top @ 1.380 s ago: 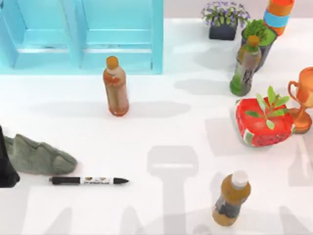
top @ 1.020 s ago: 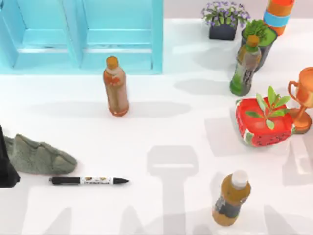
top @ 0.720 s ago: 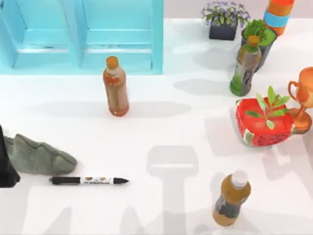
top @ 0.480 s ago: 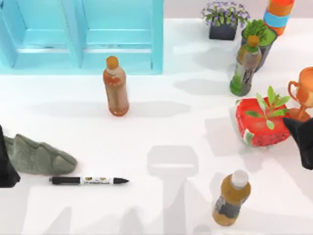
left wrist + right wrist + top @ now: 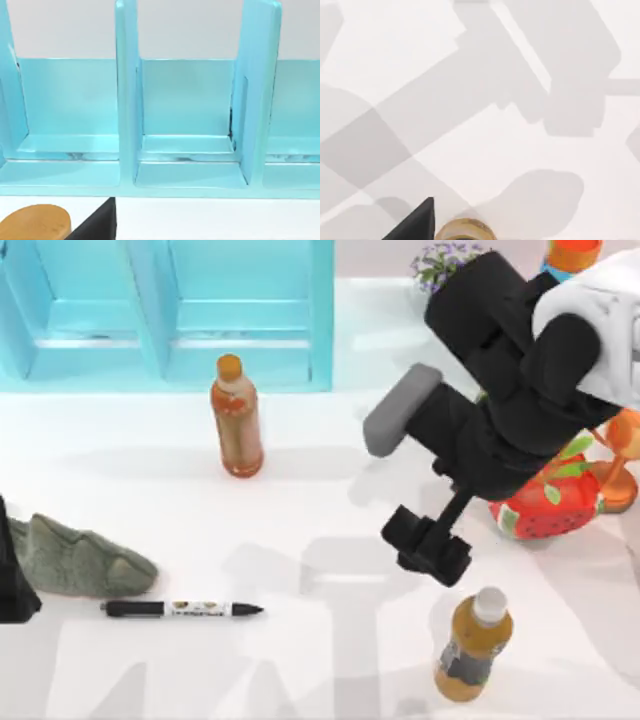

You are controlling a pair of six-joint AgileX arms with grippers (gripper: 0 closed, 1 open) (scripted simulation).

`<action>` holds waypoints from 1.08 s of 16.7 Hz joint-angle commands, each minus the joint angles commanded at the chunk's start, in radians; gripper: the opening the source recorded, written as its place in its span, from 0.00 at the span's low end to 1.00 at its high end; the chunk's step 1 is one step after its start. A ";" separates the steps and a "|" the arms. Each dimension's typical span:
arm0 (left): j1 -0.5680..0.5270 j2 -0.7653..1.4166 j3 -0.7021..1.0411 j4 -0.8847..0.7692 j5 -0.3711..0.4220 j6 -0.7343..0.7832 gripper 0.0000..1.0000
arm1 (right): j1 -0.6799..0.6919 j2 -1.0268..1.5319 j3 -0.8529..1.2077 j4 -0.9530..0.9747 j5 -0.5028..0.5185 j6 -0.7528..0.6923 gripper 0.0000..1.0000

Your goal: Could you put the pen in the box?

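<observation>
White table lies bare around the pen (image 5: 181, 609); right hand (image 5: 428, 545) hovers mid-table, grip perhaps shut, unclear.

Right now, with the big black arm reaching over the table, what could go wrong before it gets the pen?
The right gripper hovers close to the white-capped amber bottle, so dropping carelessly might tip it. The pen lies beside the grey rock, which may crowd a grasp near its left end. On the way to the blue box, the carried pen could clip the orange-capped bottle standing before it.
</observation>
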 joint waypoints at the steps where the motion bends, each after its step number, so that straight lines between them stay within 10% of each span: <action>1: 0.000 0.000 0.000 0.000 0.000 0.000 1.00 | 0.030 0.105 0.090 -0.056 -0.013 -0.024 1.00; 11: 0.000 0.000 0.000 0.000 0.000 0.000 1.00 | 0.224 0.767 0.926 -0.345 -0.141 -0.237 1.00; 18: 0.000 0.000 0.000 0.000 0.000 0.000 1.00 | 0.248 0.834 1.069 -0.350 -0.168 -0.280 1.00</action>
